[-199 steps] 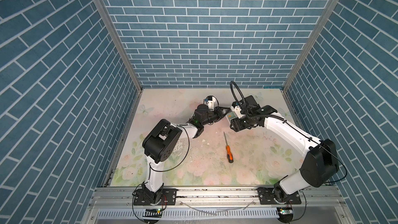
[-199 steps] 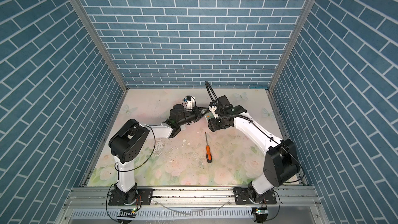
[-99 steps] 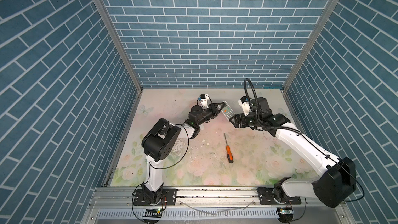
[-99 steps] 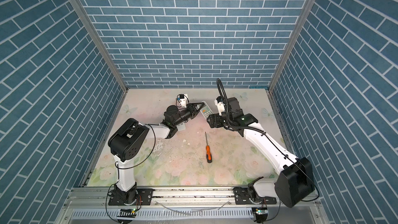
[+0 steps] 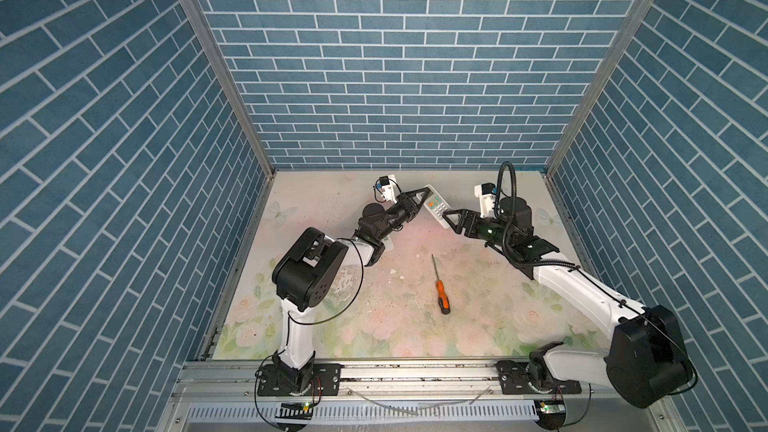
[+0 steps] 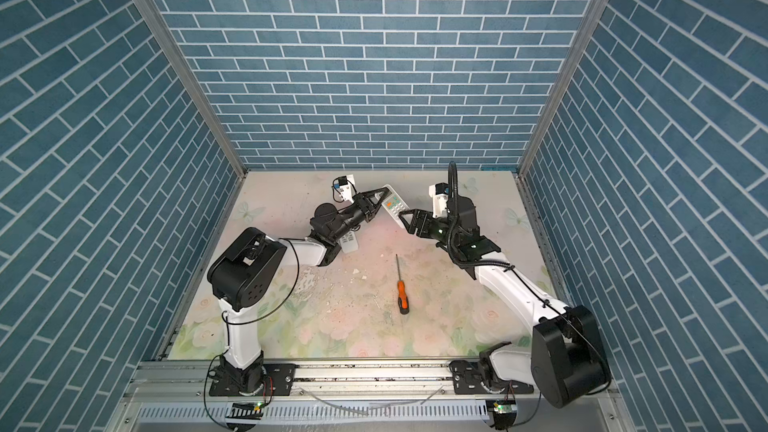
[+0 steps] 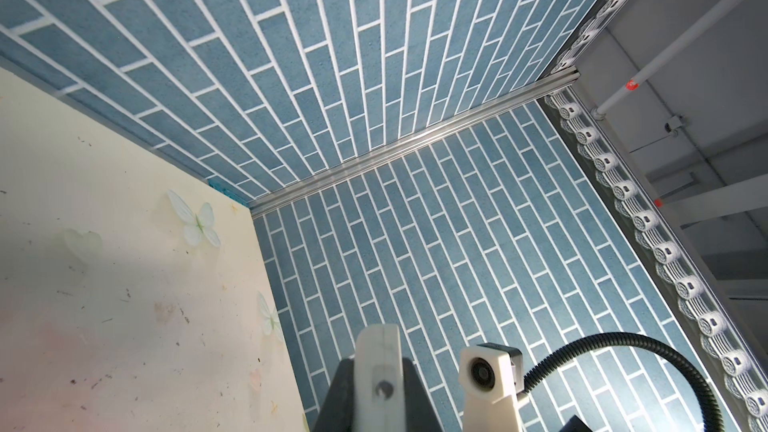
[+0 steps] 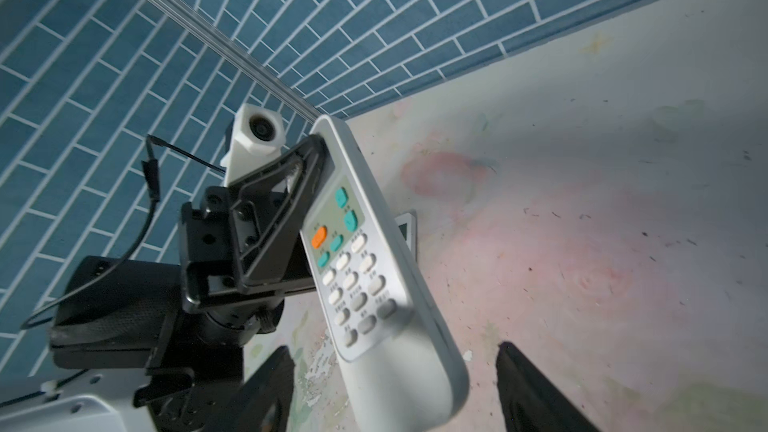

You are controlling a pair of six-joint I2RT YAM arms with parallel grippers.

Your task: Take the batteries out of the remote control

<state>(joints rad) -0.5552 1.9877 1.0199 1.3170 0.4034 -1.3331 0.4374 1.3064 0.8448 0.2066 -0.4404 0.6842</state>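
A white remote control [image 5: 436, 204] [image 6: 394, 203] with teal and orange buttons hangs tilted above the back middle of the table. My left gripper [image 5: 424, 197] [image 6: 383, 197] is shut on its upper part. In the left wrist view the remote's edge [image 7: 378, 351] stands between the dark fingers [image 7: 419, 401]. My right gripper [image 5: 448, 218] [image 6: 402, 218] is open. In the right wrist view its two fingers [image 8: 266, 388] flank the remote's [image 8: 357, 268] plain lower end, with a gap on each side. The batteries are hidden.
A second white remote [image 5: 386, 245] [image 6: 349, 243] lies on the table, partly under my left forearm. An orange-handled screwdriver [image 5: 439, 288] [image 6: 401, 286] lies in the middle of the floral mat. Blue brick walls close in the left, back and right sides.
My left gripper has lifted the remote and reached further back. The right arm has swung out to the right, and its open jaws now sit round the remote's lower end.
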